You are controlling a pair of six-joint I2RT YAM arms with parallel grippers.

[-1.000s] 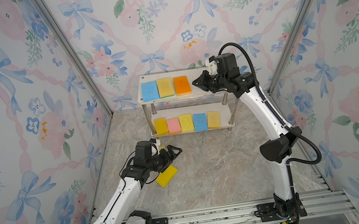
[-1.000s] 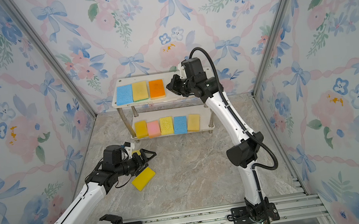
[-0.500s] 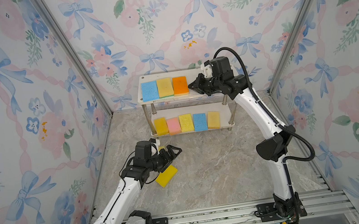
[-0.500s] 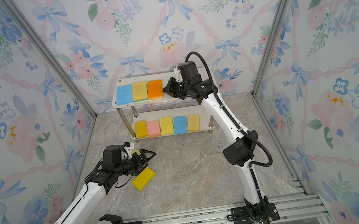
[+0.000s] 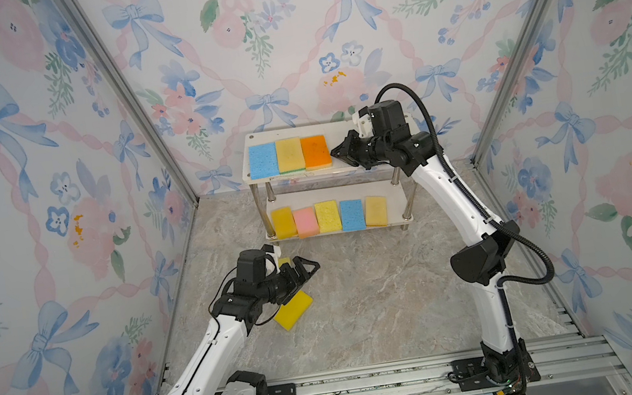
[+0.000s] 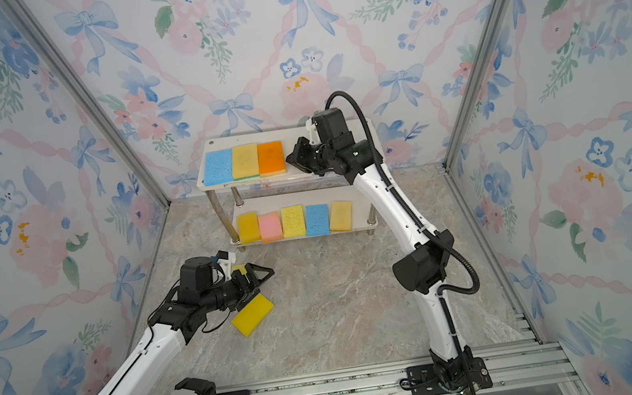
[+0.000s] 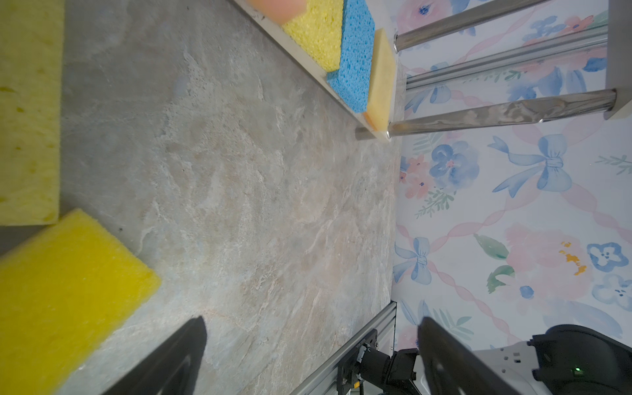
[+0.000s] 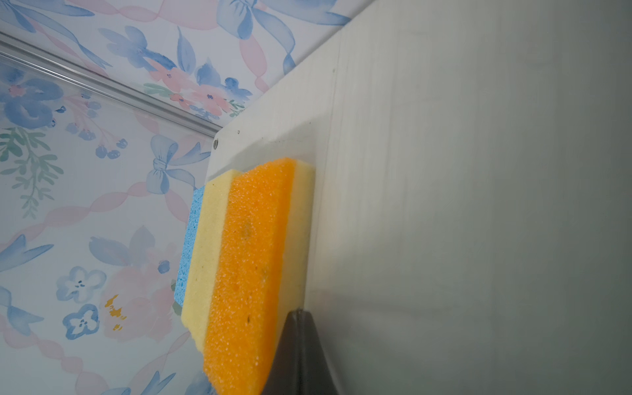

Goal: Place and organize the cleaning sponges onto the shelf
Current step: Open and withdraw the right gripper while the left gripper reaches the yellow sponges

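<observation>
Sponges: ten in all.
- Shelf (image 5: 296,132) top board: three. Upper blue sponge (image 5: 263,160), upper tan sponge (image 5: 289,155), orange sponge (image 5: 316,151).
- Lower board: five. Amber sponge (image 5: 283,222), pink sponge (image 5: 305,221), yellow sponge (image 5: 327,216), lower blue sponge (image 5: 351,214), lower tan sponge (image 5: 376,210).
- Floor: two.

Right gripper (image 5: 335,153): fingers pressed together, tip just beside orange sponge.

Left gripper (image 5: 305,276): spread wide, empty. Bright yellow sponge (image 5: 293,310) under it, pale yellow sponge (image 7: 27,109) beside its wrist.

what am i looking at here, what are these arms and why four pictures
Two robot arms stand on a rail, each ending in a two-finger gripper. Two pictures look down on the whole scene; the other two come from cameras on the wrists. The shelf holds eight sponges: three on top, five below. Two more lie on the table: a bright yellow sponge and a pale yellow sponge close by the left gripper, which is open and empty. The right gripper is shut and empty, its tip at the edge of the orange sponge.
</observation>
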